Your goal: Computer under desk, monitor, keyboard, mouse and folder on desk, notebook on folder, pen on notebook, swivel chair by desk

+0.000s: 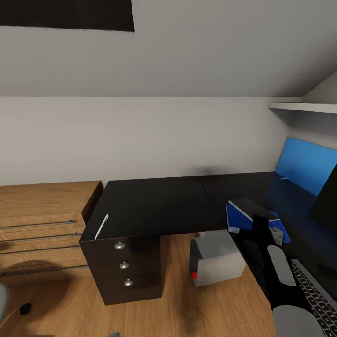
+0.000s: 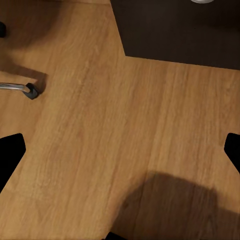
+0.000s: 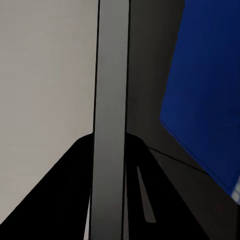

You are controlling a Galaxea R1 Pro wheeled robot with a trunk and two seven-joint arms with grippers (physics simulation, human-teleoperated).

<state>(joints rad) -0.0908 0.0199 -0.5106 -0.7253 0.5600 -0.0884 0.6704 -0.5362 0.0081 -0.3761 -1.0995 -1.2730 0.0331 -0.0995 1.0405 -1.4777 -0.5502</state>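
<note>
The black desk (image 1: 154, 203) fills the middle of the head view, its drawer unit (image 1: 124, 267) bearing round silver knobs. The pale pen (image 1: 101, 227) lies at the desk's left edge. The grey computer (image 1: 217, 260) stands on the floor beside the drawers, against the desk's front edge. My right gripper (image 1: 276, 231) is shut on the grey notebook (image 1: 252, 208), which sits tilted over the blue folder (image 1: 238, 219) at the desk's inner corner. In the right wrist view the notebook (image 3: 111, 100) is an edge-on grey strip between the fingers. The keyboard (image 1: 313, 295) lies lower right, the monitor (image 1: 327, 196) at the right edge. My left gripper (image 2: 120, 152) hangs open over the floor.
A light-wood drawer chest (image 1: 42, 220) stands left of the desk. A large blue panel (image 1: 304, 164) leans at the back right under a white shelf (image 1: 304, 106). A chair leg with a caster (image 2: 30, 90) is on the plank floor near the left gripper.
</note>
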